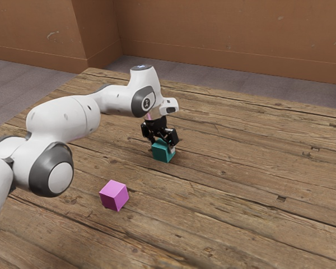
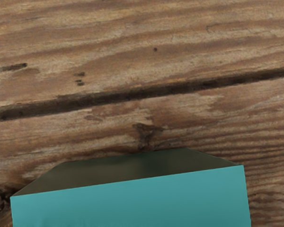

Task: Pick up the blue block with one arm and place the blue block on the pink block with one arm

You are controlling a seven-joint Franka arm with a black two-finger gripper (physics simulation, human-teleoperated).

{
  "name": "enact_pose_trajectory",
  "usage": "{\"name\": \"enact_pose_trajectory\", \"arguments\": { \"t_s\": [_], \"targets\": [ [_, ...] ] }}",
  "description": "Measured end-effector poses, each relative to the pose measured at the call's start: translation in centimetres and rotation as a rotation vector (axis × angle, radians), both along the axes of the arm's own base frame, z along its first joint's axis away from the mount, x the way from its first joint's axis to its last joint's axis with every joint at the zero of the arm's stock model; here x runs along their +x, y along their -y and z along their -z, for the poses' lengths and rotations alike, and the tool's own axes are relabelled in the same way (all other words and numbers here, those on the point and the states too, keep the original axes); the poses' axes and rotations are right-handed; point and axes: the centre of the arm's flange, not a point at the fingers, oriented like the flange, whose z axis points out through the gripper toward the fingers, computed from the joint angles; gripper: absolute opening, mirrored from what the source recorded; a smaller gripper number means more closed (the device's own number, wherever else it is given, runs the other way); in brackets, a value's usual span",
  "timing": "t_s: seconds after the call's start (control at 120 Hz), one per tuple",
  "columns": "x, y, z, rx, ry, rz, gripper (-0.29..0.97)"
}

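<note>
Blue block (image 1: 163, 152): you see it resting on the bench (image 1: 252, 174) near the middle, directly beneath the claw (image 1: 161, 141). The claw is lowered onto the block's top; you cannot tell whether it has hold of the block or stands open. In the wrist view the block (image 2: 132, 201) lies just under the hand. Pink block (image 1: 113, 195): well apart, toward the exterior view's lower left.

blue block (image 2: 132, 201) cropped, arm (image 1: 61, 120) cropped
</note>
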Motion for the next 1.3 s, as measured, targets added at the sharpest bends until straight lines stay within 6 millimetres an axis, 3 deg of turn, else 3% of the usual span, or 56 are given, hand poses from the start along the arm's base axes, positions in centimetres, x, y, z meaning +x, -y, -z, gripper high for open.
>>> {"name": "enact_pose_trajectory", "arguments": {
  "t_s": [0.583, 0.683, 0.808, 1.008, 1.3],
  "targets": [
    [0.0, -0.1, 0.3, -0.008, -0.005, -0.034, 0.38],
    [0.1, 0.0, -0.6, -0.007, 0.006, -0.037, 0.34],
    [-0.4, 0.2, -3.3, -0.001, 0.021, -0.039, 0.31],
    [-7.0, -0.7, -7.5, 0.046, -0.028, -0.063, 0.31],
    [-17.6, -1.3, -10.1, 0.115, 0.058, -0.022, 0.31]
  ]
}}
